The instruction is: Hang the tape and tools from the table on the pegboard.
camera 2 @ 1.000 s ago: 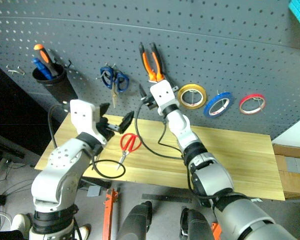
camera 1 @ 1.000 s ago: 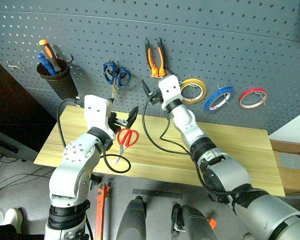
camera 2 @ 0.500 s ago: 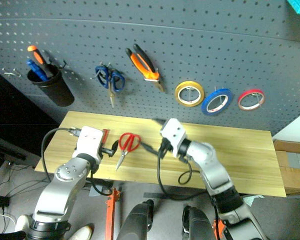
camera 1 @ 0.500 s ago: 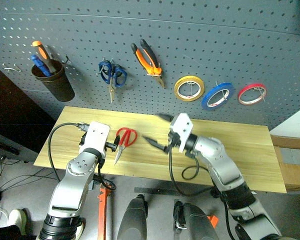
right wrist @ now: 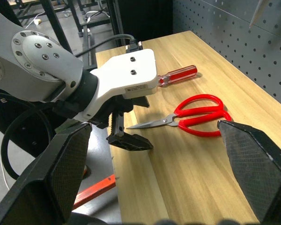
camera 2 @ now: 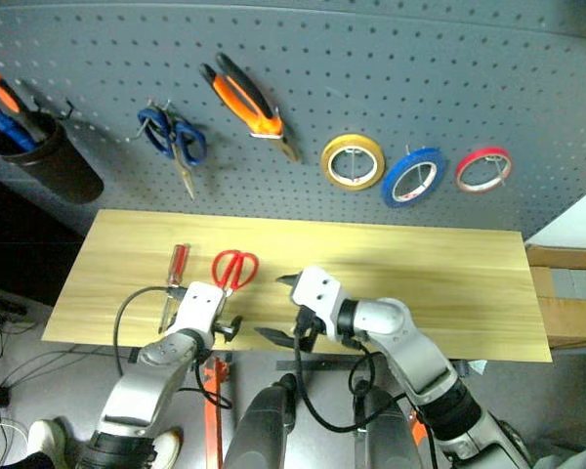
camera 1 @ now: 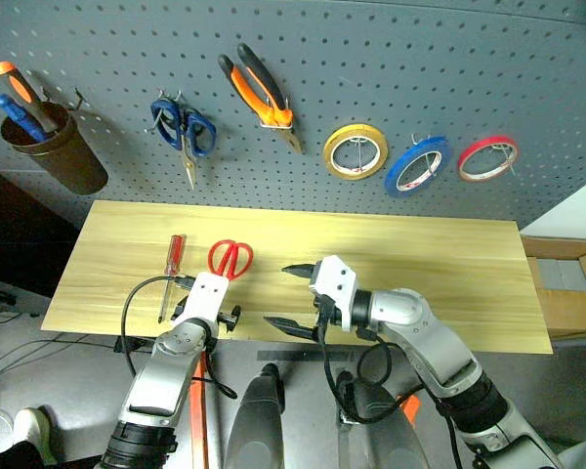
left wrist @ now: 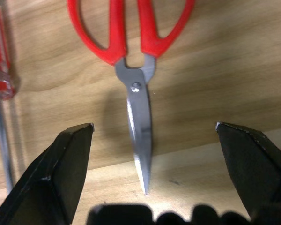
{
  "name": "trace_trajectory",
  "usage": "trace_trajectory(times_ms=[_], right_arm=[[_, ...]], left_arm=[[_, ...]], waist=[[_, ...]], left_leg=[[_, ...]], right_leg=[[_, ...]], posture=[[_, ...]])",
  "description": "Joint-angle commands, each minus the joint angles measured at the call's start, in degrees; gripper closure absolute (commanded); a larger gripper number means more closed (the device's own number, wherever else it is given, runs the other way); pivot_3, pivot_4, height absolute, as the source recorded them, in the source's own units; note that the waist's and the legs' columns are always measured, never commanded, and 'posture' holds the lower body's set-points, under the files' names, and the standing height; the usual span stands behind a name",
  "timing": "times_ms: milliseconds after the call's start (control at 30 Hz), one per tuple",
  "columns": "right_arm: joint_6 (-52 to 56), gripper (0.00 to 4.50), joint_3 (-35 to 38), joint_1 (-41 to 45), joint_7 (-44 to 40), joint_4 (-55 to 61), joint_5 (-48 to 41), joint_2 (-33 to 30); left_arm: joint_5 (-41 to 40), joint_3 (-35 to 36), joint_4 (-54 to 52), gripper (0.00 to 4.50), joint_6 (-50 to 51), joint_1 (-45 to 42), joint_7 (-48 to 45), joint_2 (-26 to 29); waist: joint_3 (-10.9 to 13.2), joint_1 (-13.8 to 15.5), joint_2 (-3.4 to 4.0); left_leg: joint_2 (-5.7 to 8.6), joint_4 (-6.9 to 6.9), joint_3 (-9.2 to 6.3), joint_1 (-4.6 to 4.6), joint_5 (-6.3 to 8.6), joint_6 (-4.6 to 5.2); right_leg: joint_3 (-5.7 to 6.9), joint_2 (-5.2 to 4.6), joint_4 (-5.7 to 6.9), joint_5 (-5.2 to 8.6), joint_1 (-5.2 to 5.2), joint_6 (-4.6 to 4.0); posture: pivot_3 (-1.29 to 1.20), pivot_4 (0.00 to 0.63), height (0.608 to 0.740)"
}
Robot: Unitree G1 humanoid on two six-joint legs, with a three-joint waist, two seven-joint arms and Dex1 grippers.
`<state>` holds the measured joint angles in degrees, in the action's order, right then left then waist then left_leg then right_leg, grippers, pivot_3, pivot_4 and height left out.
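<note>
Since a second ago the orange-and-black-handled pliers point(camera 1: 259, 95) have been left hanging on the dark grey perforated pegboard point(camera 1: 391, 59), upper centre of the head view, and the right gripper point(camera 1: 289, 296) has been drawn away from them down to the near edge of the light yellowish wooden table point(camera 1: 439, 264), its jaws spread wide and empty. The left gripper point(left wrist: 150, 176) has been lowered to the table, jaws fully apart and holding nothing, with the blades of the red-handled scissors point(camera 1: 230, 259) lying between its two fingers in the wrist view. The pliers can thus be judged done, as can the thin blue ring of tape point(camera 1: 416, 166), which hangs at the upper right between a yellow tape roll point(camera 1: 355, 150) and a red tape roll point(camera 1: 488, 158). Two tools are left lying flat at the centre left of the table: the scissors and, just beside them, the slim red-handled screwdriver point(camera 1: 173, 264); the scissors appear to be next. At the upper left, a dark cup point(camera 1: 66, 161) hung on the board holds an orange-handled tool point(camera 1: 20, 86) and a blue-handled tool point(camera 1: 16, 115). Blue-handled scissors point(camera 1: 183, 127) hang near the pliers.
</note>
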<state>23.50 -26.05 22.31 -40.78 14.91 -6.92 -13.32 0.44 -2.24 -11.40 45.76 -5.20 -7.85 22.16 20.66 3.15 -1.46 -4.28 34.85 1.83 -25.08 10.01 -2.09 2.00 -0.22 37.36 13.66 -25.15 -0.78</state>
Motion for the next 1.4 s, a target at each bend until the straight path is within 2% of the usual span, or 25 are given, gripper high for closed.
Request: trace_trajectory(times_ms=[33, 133, 233, 600, 867, 1033, 1233, 1400], right_arm=[[1.0, 0.03, 0.3, 1.0, 0.8, 2.5, -0.4, 0.9], [1.9, 0.03, 0.7, 1.0, 1.2, 3.4, -0.5, 0.6], [2.3, 0.0, 0.8, 0.6, 1.6, 4.1, -0.4, 0.3], [1.6, 0.0, 2.0, 1.5, 2.5, 2.5, -0.2, 0.1], [0.0, 0.0, 2.7, 2.0, 1.6, 1.6, 0.0, -0.8], [-1.3, 0.0, 4.2, 2.4, 1.0, 1.5, -0.7, -1.4], [-1.0, 0.0, 8.0, 1.1, 1.6, 3.5, -3.3, -1.4], [-1.2, 0.0, 12.5, -0.4, 4.9, 3.9, -6.4, 1.7]], left_arm=[[-0.8, 1.6, 3.4, 0.0, 0.6, 0.0, -1.2, -0.3], [-1.5, 3.1, 5.4, 0.0, 0.7, -1.3, -2.0, -0.2], [-2.4, 4.0, 6.8, 0.56, 0.7, -2.0, -3.7, 0.3], [-4.1, 5.2, 8.2, 4.25, 1.7, -2.7, -6.6, 0.6], [-5.6, 7.7, 6.6, 4.26, -0.7, -2.4, -5.6, -2.2], [-7.3, 9.3, -1.0, 4.26, -3.5, 1.2, -5.1, -5.9], [-5.2, 8.8, -12.1, 4.26, -14.2, 8.8, -2.5, -8.8], [-6.2, 8.5, -17.3, 4.26, -23.4, 16.3, -3.9, -9.9]], waist=[[0.3, -0.1, 0.16], [0.6, -0.2, 0.29], [1.0, -0.4, 0.3], [1.3, -1.7, 0.4], [1.3, -1.7, 0.38], [1.1, -1.7, 0.19], [0.9, -1.6, -0.23], [0.4, -1.6, -0.5]], left_leg=[[0.0, 0.0, 0.01, 0.0, 0.0, 0.0], [0.02, 0.0, 0.05, 0.02, 0.0, 0.0], [0.01, -0.01, 0.09, 0.03, 0.0, 0.0], [0.0, -0.03, 0.14, 0.03, 0.0, -0.01], [0.0, -0.07, 0.17, 0.03, 0.0, -0.02], [0.02, -0.06, 0.16, -0.09, 0.02, -0.06], [0.04, 0.06, 0.09, -0.79, 0.0, -0.2], [0.07, 0.06, 0.08, -0.81, -0.05, -0.31]], right_leg=[[-0.01, 0.0, 0.0, 0.0, 0.0, 0.0], [-0.05, -0.02, 0.01, 0.0, -0.01, 0.0], [-0.08, -0.02, 0.0, 0.0, -0.03, 0.01], [-0.11, -0.02, 0.0, 0.01, -0.07, 0.02], [-0.11, -0.03, -0.03, 0.0, -0.09, 0.03], [-0.06, -0.03, -0.15, -0.01, -0.1, 0.07], [0.22, 0.0, -0.24, -0.01, -0.46, 0.12], [0.23, -0.01, -0.25, -0.01, -0.47, 0.12]], posture=[[0.07, 0.454, 0.74], [0.06, 0.46, 0.74], [0.06, 0.461, 0.74], [0.06, 0.44, 0.74], [0.07, 0.395, 0.74], [0.07, 0.351, 0.74], [0.09, 0.311, 0.74], [0.1, 0.286, 0.74]])
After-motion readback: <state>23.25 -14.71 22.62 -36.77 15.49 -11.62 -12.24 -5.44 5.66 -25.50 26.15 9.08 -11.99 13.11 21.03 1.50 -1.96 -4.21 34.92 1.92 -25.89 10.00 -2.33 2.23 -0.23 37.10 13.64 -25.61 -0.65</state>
